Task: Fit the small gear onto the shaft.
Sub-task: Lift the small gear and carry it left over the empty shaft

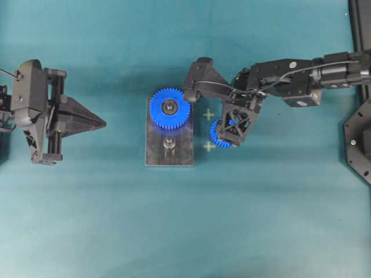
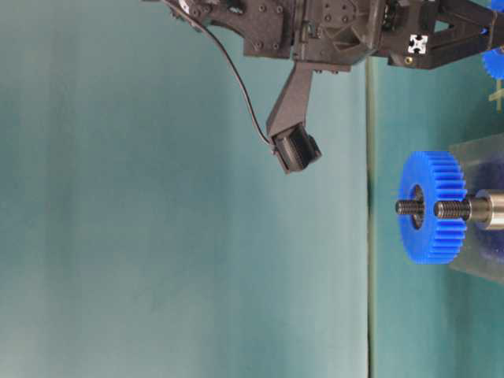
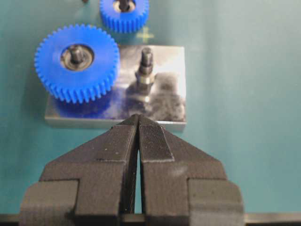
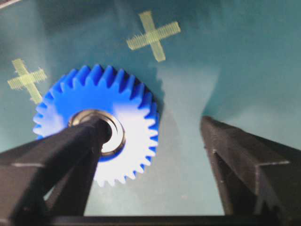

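Observation:
The small gear [image 4: 120, 101] lies flat on the teal mat, to the right of the grey plate [image 1: 184, 152]. My right gripper [image 4: 155, 132] is open low over it. One of its fingers [image 4: 70, 155] covers the gear's silver hub, and the other stands on bare mat beyond the teeth. In the overhead view the small gear [image 1: 217, 134] shows partly under the right gripper [image 1: 229, 138]. The shaft [image 1: 169, 143] stands bare on the plate, beside the larger blue gear [image 1: 170, 108]. My left gripper [image 3: 138, 118] is shut and empty, pointing at the shaft [image 3: 146, 66] from high up, well to the left of the plate.
Two pale cross marks [image 1: 208, 114] [image 1: 209, 146] lie on the mat between the plate and the small gear. The right arm [image 1: 290, 78] reaches in from the right edge. Black frame parts [image 1: 359, 139] stand at the far right.

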Available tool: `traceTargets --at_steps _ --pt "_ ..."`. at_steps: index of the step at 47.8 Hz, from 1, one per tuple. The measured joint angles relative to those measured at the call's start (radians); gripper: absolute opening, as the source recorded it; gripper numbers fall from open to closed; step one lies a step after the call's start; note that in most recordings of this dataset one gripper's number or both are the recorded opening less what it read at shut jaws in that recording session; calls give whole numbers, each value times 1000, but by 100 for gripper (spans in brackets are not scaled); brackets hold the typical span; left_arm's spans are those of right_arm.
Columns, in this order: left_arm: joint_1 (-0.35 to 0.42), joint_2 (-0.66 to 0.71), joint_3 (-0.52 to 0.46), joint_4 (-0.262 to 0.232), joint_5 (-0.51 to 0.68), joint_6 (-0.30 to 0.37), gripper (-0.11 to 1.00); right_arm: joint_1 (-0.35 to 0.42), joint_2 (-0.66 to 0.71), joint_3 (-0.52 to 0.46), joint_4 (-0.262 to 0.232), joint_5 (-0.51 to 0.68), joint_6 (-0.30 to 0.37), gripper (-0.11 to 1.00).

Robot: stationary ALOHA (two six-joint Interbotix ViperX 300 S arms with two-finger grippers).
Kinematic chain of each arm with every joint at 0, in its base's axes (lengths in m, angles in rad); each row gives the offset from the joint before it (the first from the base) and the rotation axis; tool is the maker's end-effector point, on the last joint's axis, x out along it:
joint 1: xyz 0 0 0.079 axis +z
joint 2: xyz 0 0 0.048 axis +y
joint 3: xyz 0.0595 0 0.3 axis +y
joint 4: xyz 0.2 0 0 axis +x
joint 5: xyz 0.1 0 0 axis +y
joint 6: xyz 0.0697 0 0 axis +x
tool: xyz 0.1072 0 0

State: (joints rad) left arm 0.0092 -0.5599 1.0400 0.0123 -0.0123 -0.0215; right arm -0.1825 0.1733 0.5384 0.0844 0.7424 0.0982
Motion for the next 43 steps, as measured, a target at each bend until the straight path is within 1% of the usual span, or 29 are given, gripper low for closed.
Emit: traceTargets --at_steps 3,8,10,17,26,35,43 --pt "0 0 0 0 -5 0 0 2 3 -9 2 6 -2 72" --pt "0 0 0 0 -9 0 0 9 6 -20 2 11 0 44" --pt "0 0 0 0 -9 0 0 9 6 -23 2 12 0 35" --pt "0 0 0 0 -11 0 0 3 6 -43 2 18 0 35" --pt "0 0 0 0 -11 -5 0 6 -9 -112 41 110 0 35" --pt "0 0 0 0 -11 -6 0 23 -28 -219 60 219 2 35" --pt "0 0 0 0 -11 -6 0 54 -28 -316 63 253 2 35"
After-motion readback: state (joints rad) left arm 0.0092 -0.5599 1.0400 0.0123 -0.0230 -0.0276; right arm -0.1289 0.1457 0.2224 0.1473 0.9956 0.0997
